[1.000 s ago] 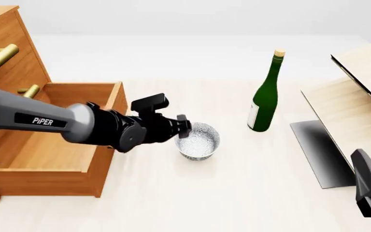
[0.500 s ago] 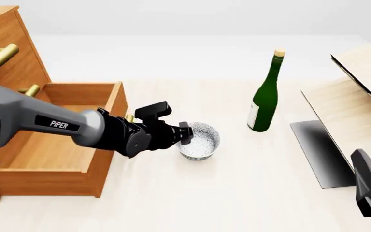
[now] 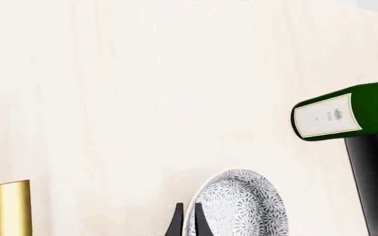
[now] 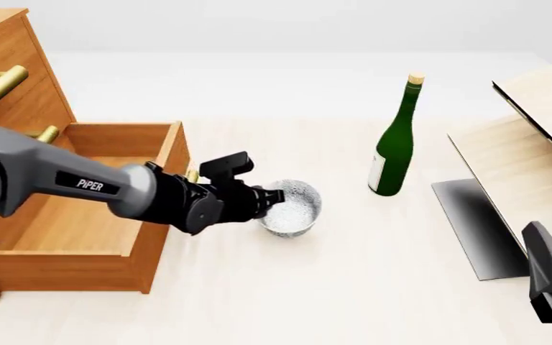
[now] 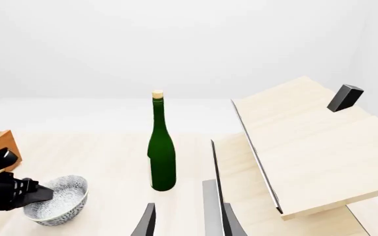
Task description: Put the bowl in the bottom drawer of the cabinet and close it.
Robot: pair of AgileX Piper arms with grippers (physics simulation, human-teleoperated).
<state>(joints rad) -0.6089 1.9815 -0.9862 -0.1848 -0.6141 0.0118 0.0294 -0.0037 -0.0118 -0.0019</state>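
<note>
Grasp step in hand: my left claw (image 4: 274, 197) sits at the bowl (image 4: 292, 208) on the side nearer the cabinet (image 4: 8, 79), and in the left wrist view two dark fingertips (image 3: 177, 222) straddle the bowl's (image 3: 238, 204) rim, one outside the wall, one inside. They look clenched on the rim, though the wrist view cuts the fingers off low, so I call it a pinch, not a certainty. The bowl rests on the worktop (image 4: 353, 273) just beside the bottom drawer (image 4: 75, 215), which stands pulled out and open-topped, its brass handle (image 3: 8, 206) near the bowl on the cabinet side. The green bottle (image 4: 396, 140) stands upright, well apart from the bowl on the far side from the cabinet. My right claw (image 5: 185, 216) hangs idle, well apart from the bowl and beyond the bottle from the cabinet, its fingers parted and holding nothing. Next move, as I judge it: lift the bowl clear of the worktop, carry it over the drawer's front panel, lower it inside, let go, then push the drawer front shut. Risk is the rim pinch slipping or the bowl tipping on the lift. Against half a second ago, the bowl has shifted slightly toward the drawer and my left claw has drawn in with it; bottle and right claw unchanged.
</note>
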